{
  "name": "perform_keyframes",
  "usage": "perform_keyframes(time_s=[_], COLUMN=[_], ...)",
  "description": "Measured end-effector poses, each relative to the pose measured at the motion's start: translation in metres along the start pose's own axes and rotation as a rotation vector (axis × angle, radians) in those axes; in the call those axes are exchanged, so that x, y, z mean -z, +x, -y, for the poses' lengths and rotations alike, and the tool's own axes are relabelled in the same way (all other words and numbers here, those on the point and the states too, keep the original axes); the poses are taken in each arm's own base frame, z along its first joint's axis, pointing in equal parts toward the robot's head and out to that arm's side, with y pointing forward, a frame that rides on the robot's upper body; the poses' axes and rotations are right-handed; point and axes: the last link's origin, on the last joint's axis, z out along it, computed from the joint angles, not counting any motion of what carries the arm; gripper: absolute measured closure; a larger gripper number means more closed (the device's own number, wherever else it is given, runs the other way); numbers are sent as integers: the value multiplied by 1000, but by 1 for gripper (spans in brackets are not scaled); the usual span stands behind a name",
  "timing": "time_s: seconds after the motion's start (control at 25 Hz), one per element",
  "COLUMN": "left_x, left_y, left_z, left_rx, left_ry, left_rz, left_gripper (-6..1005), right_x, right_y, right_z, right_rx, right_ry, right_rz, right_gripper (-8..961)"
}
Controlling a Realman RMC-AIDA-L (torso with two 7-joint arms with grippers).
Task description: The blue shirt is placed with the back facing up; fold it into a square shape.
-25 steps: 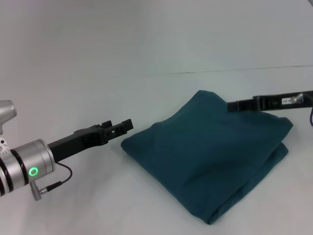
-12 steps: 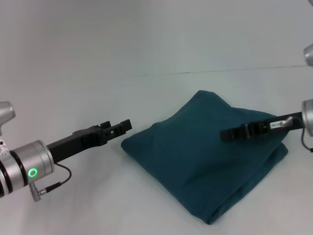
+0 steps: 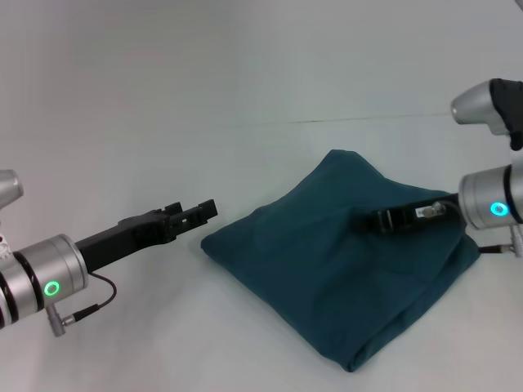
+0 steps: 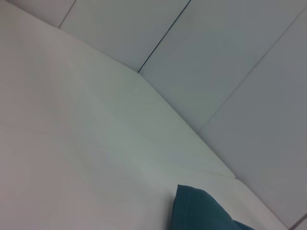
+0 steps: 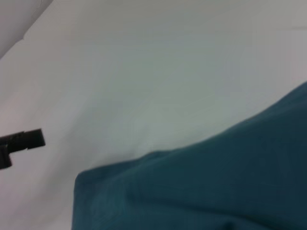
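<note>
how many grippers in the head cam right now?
2. The left gripper hangs over the bare table, just off the left corner of the folded blue shirt. The right gripper reaches in from the right above the shirt's upper middle. None looks hidden.

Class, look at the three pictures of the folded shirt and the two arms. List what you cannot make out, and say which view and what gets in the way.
- Head view: the underside of the blue shirt and any lettering, hidden by its own folds.
- Head view: whether the right gripper touches the cloth or is open; seen side-on, dark.
- Head view: the left gripper fingers' gap, seen side-on.
- Left wrist view: most of the shirt, cut off by the edge.
- Right wrist view: the shirt's near part, cut off.
</note>
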Motion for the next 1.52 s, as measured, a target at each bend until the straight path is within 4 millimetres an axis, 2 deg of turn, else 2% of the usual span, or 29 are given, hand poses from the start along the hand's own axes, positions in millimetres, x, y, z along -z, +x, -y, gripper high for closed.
perform_keyframes(time_s=[0.24,0.64,1.12,1.32,1.52], left_x=[1,3,2,2,2], left_y=[-1,-4,-2,0,2], left_z=[2,3,1,2,2], left_rx=[1,11,9,6,1], left_ry=[11,15,5,6,7], left_rz=[-1,-6,-5,-6,-9], left_gripper=[126,126,125,125,125], right_x=[-10,5,6,-4,-14], right_y=[-6,-23,-41,-43,-46], right_z=[-5,-5,16,18,18], right_rx=[56,79,-60,-77,-69], right_ry=[21,12,166,202,245], right_rz=[26,104,203,211,211], right_gripper=[954,953,916,740,618])
